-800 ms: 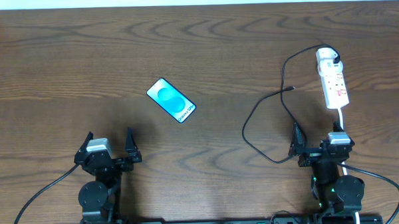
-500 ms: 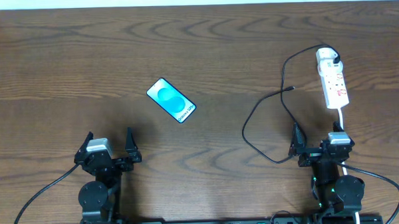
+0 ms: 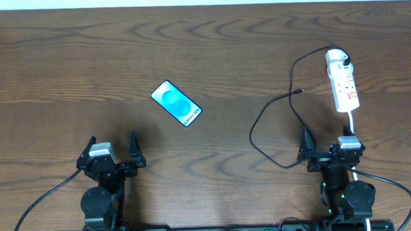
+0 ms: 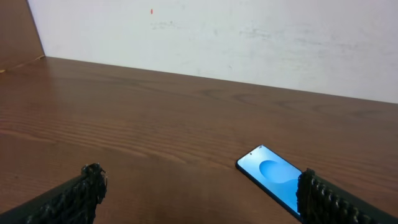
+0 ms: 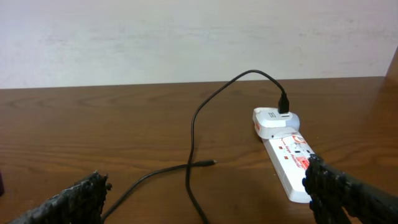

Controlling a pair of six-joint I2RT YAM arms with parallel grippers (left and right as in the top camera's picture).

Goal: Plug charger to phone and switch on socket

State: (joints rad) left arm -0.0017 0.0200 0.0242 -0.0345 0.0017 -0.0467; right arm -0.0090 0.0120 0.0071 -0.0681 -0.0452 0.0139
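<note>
The phone (image 3: 176, 103) lies flat left of centre, screen lit blue; in the left wrist view (image 4: 270, 179) it lies ahead, partly behind my right finger. The white socket strip (image 3: 343, 81) lies at the far right with a white adapter plugged at its far end (image 5: 277, 120). The black charger cable (image 3: 271, 116) loops from the adapter across the table; its plug tip (image 3: 298, 92) lies loose, as the right wrist view (image 5: 210, 163) also shows. My left gripper (image 3: 111, 152) is open and empty near the front edge. My right gripper (image 3: 328, 147) is open and empty, just in front of the strip.
The strip's white cord (image 3: 352, 124) runs toward the front beside my right gripper. A pale wall (image 4: 217, 37) stands behind the table's far edge. Bare wooden tabletop (image 3: 210, 47) surrounds the objects.
</note>
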